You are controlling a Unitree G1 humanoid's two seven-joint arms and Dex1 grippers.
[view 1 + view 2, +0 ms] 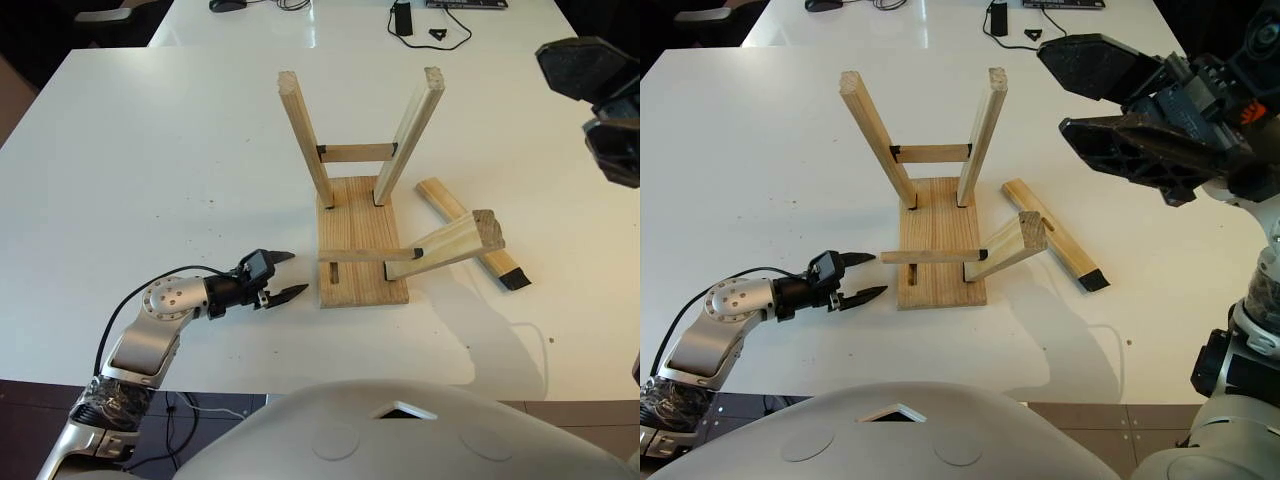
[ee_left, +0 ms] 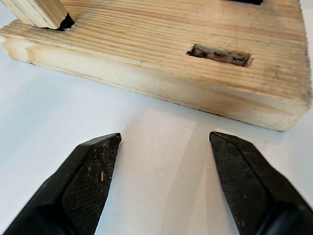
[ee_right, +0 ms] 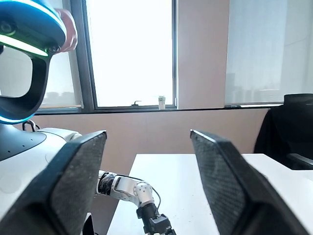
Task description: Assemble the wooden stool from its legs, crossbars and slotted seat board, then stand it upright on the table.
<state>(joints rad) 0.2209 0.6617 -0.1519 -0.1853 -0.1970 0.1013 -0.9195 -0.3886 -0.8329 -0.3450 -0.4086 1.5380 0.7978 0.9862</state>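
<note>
a wide white table point(image 1: 150, 150) is lying under everything, and a second desk point(image 1: 330, 25) is sitting behind it. at the left, my left claw point(image 1: 296, 273) is sitting low over the tabletop with its fingers spread. it is pointing at the near left corner of the slotted seat board point(image 1: 365, 225), just beside it but not touching. the board is lying flat, and an empty slot point(image 2: 219, 55) is showing near that edge. a left upright leg point(image 1: 305, 135) and a right upright leg point(image 1: 410, 135) are standing in its far end, with a crossbar point(image 1: 356, 153) joining them. a leaning leg point(image 1: 450, 245) is tilting off the board's right side, and a second crossbar point(image 1: 365, 255) is running from it across the board. a loose leg point(image 1: 445, 200) is lying on the table, partly under the leaning one. at the right, my right claw point(image 1: 1050, 88) is hanging high above the table, spread wide and gripping nothing.
</note>
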